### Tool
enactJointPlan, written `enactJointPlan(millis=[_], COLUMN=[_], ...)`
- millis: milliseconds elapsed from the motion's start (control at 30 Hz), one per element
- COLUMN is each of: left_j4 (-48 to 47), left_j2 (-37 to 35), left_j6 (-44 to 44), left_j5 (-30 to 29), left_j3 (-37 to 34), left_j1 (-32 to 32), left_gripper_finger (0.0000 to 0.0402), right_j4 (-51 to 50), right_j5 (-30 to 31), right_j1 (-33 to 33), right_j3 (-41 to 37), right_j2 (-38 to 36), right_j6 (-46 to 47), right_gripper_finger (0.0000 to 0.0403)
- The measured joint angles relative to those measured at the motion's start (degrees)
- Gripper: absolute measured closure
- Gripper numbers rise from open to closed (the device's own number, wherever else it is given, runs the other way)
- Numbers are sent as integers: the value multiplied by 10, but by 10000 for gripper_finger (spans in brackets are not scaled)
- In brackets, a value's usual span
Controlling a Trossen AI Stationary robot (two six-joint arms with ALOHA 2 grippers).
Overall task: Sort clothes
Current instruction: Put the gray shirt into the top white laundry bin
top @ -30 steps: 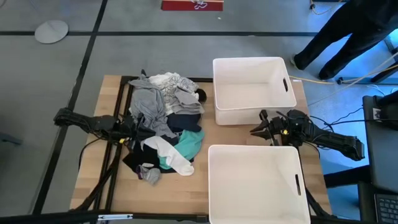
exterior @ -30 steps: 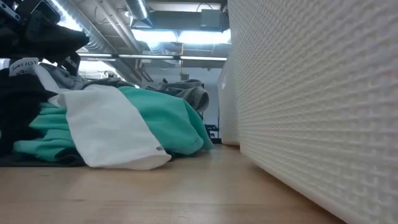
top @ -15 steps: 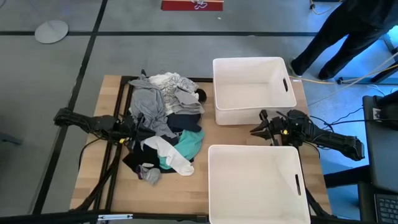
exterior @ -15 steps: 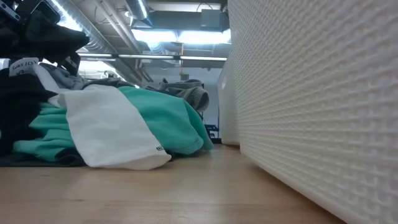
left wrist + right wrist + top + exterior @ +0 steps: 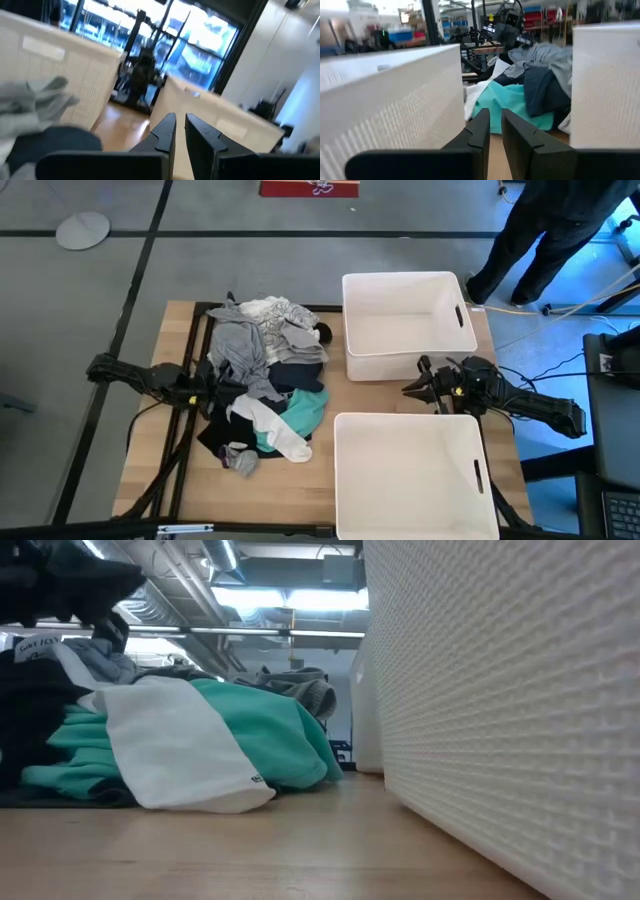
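Note:
The clothes lie in a pile (image 5: 265, 375) on the left half of the wooden table: grey (image 5: 240, 345) and white pieces at the far end, navy in the middle, a teal garment (image 5: 305, 408) and a white sock (image 5: 275, 430) toward the near end. The teal garment and the sock also show in the low view (image 5: 270, 735). My left gripper (image 5: 228, 386) is shut over the pile's left side, above grey and navy cloth (image 5: 45, 145). My right gripper (image 5: 408, 391) is slightly open and empty between the two bins, pointing at the pile (image 5: 520, 95).
Two white plastic bins stand on the right half, one at the far side (image 5: 346, 330) and one at the near side (image 5: 340, 480); the near bin's wall fills the right of the low view (image 5: 500, 690). A person (image 5: 560, 230) stands beyond the table's far right corner.
My left gripper has risen slightly in the low view. The clothes lie as before.

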Motion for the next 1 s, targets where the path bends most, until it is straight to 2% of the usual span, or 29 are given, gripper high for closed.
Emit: enactJointPlan(millis=[200, 400, 533, 700, 900, 1000], left_j4=[86, 107, 61, -30, -46, -46], left_j2=[0, 3, 15, 41, 72, 80], left_j6=[68, 140, 171, 161, 146, 152], left_j5=[-6, -33, -55, -108, -110, -115], left_j3=[0, 37, 82, 130, 145, 147], left_j1=[0, 0, 0, 0, 0, 0], left_gripper_finger=[370, 370, 370, 370, 370, 370], right_j4=[4, 16, -2, -12, -26, -26], right_j5=[6, 7, 3, -34, -71, -56], right_j1=[0, 0, 0, -1, -1, -1], right_j3=[0, 0, 10, 42, 73, 96], right_j2=[0, 0, 0, 0, 0, 0], right_j6=[80, 83, 82, 100, 202, 215], right_gripper_finger=[352, 352, 352, 352, 352, 352])
